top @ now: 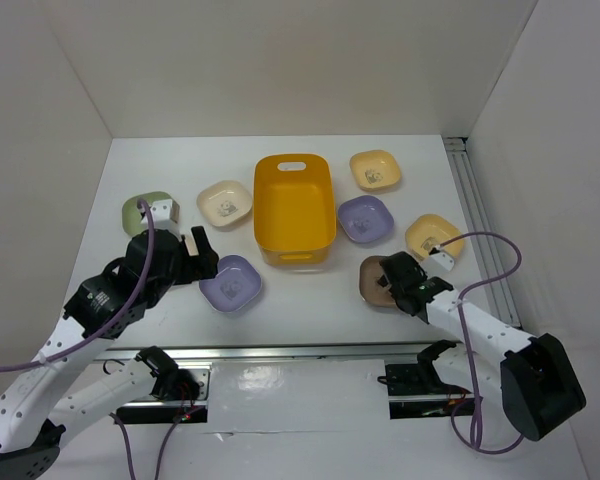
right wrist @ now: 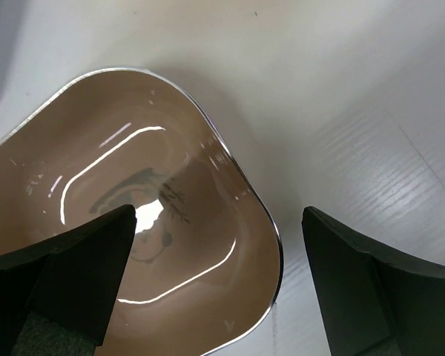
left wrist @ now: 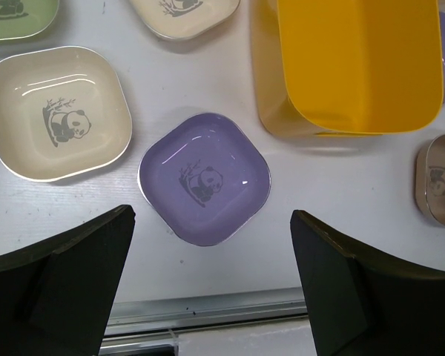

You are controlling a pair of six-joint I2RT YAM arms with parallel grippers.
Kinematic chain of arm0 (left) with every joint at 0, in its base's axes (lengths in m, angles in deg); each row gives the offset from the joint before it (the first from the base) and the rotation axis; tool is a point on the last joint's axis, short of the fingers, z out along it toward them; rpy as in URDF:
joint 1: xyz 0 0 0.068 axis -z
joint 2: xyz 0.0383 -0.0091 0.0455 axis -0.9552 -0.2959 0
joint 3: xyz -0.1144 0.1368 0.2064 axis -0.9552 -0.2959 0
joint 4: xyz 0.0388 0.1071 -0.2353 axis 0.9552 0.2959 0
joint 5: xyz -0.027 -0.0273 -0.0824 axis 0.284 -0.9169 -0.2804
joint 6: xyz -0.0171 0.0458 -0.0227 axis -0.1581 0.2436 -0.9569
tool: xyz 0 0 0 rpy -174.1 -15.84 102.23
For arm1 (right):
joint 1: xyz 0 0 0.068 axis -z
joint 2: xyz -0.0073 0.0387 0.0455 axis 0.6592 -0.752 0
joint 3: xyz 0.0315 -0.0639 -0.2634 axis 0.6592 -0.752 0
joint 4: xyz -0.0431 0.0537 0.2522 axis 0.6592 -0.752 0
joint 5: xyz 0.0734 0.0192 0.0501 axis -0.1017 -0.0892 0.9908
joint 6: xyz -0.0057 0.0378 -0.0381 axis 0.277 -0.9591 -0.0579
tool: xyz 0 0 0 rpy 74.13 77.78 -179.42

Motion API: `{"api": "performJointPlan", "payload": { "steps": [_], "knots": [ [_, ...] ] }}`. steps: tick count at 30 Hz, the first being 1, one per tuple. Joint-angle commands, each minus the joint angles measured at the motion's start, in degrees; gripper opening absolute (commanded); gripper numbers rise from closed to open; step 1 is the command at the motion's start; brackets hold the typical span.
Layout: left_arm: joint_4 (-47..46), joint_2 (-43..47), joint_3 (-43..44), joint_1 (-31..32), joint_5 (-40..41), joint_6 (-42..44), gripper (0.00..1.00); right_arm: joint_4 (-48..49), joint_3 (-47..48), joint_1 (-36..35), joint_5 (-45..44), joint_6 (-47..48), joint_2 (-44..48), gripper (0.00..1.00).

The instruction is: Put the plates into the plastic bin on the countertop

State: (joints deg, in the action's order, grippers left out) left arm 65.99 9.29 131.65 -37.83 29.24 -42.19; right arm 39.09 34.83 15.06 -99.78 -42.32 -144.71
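- The left gripper (top: 202, 252) (left wrist: 213, 215) is spread wide and holds nothing. In the left wrist view its two dark fingers (left wrist: 74, 274) fill the lower left and lower right corners.
- A lilac plate (left wrist: 204, 178) (top: 230, 283) lies flat on the countertop (top: 180, 160), centred in the gap between those fingers. Nothing is touching it.
- The right gripper (top: 385, 280) (right wrist: 219, 213) is also spread wide, with nothing clamped. It hangs low over the brown plate (right wrist: 185, 185) (top: 368, 275).
- In the right wrist view one finger (right wrist: 74, 267) sits over the plate's hollow at lower left. The other is over bare countertop at lower right, so the plate's rim falls between them. I cannot tell whether either finger touches the plate.
- The plastic bin (top: 295, 245) (left wrist: 356, 74) stands upright at the centre of the overhead frame, and at the upper right of the left wrist view. It is just above and to the right of the lilac plate.
- Left of the lilac plate in the left wrist view is a cream plate (left wrist: 59, 111). In the overhead view the left arm hides it.
- A second cream plate (left wrist: 182, 15) (top: 225, 203) sits just left of the bin. The pale green plate (left wrist: 15, 15) (top: 140, 212) is further left.
- Right of the bin a second lilac plate (top: 365, 220) lies close to its side. An upper yellow plate (top: 375, 170) is above it, and a right yellow plate (top: 428, 232) is to its right, above the brown one.
- Every plate in view rests on the countertop, outside the bin.
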Motion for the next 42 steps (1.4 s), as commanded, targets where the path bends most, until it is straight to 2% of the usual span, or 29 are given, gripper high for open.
{"api": "performJointPlan", "payload": {
  "steps": [1, 5, 7, 9, 10, 12, 14, 15, 21, 25, 27, 30, 33, 35, 37, 42],
  "knots": [
    [-2.0, 0.6, -0.3, -0.2, -0.8, 2.0, 1.0, 4.4, -1.2, 0.4, 1.0, -2.2, 0.5, 1.0],
    [-2.6, 0.6, -0.3, -0.2, -0.8, 2.0, 1.0, 7.2, -3.4, 0.4, 3.5, -2.2, 0.5, 0.86],
    [-2.6, 0.6, -0.3, -0.2, -0.8, 2.0, 1.0, 7.7, -4.3, -0.1, 4.1, -2.2, 1.2, 0.68],
    [-2.6, 0.6, -0.3, -0.2, -0.8, 2.0, 1.0, 7.7, -5.5, -0.1, 4.1, -2.8, 3.3, 0.43],
    [-2.6, 0.6, -0.3, -0.2, -0.8, 2.0, 1.0, 7.0, -5.5, -0.1, 4.1, -3.4, 3.3, 0.25],
    [-2.6, 0.6, -0.3, -0.2, -0.8, 2.0, 1.0, 5.9, -5.5, -0.6, 4.1, -3.9, 4.8, 0.17],
    [-2.6, 0.1, -0.3, -0.2, -0.8, 2.0, 1.0, 4.7, -5.5, -0.6, 3.6, -3.9, 4.8, 0.04],
    [-2.6, 0.1, -0.3, -0.2, -0.8, 2.0, 1.0, 4.7, -5.5, -0.6, 3.6, -3.9, 4.8, 0.0],
    [-2.6, 0.1, -0.3, -0.2, -0.8, 2.0, 1.0, -2.5, 0.0, -2.5, 3.7, -5.9, 7.2, 0.0],
    [-2.6, 0.1, -0.3, -0.2, -0.8, 2.0, 1.0, -10.5, 5.9, -6.0, -3.1, -9.7, 12.8, 0.0],
    [-2.6, 0.1, -0.3, -0.2, -0.8, 2.0, 1.0, -12.0, 8.2, -7.3, -4.8, -9.7, 14.3, 0.0],
    [-2.6, -0.5, -0.3, -0.2, -0.3, 1.4, 1.0, -11.3, 13.2, -7.8, -7.1, -4.4, 15.5, 0.0],
    [-2.6, -1.0, -0.3, -0.2, -0.3, 1.4, 1.0, -8.0, 17.9, -7.8, -8.5, 2.3, 13.8, 0.0],
    [-2.6, -1.0, -0.3, -0.2, 0.3, 1.4, 1.0, 1.1, 19.4, -7.8, -5.2, 13.2, 11.5, 0.0],
    [-2.1, -1.5, -0.3, -0.2, 0.3, 0.9, 1.0, 11.9, 20.4, -7.8, -1.0, 19.4, 9.0, 0.0],
    [-2.0, -2.1, -0.3, -0.2, 1.3, 0.4, 1.0, 16.0, 34.7, -7.8, 4.7, 25.0, -12.0, 0.0]
  ]
}}
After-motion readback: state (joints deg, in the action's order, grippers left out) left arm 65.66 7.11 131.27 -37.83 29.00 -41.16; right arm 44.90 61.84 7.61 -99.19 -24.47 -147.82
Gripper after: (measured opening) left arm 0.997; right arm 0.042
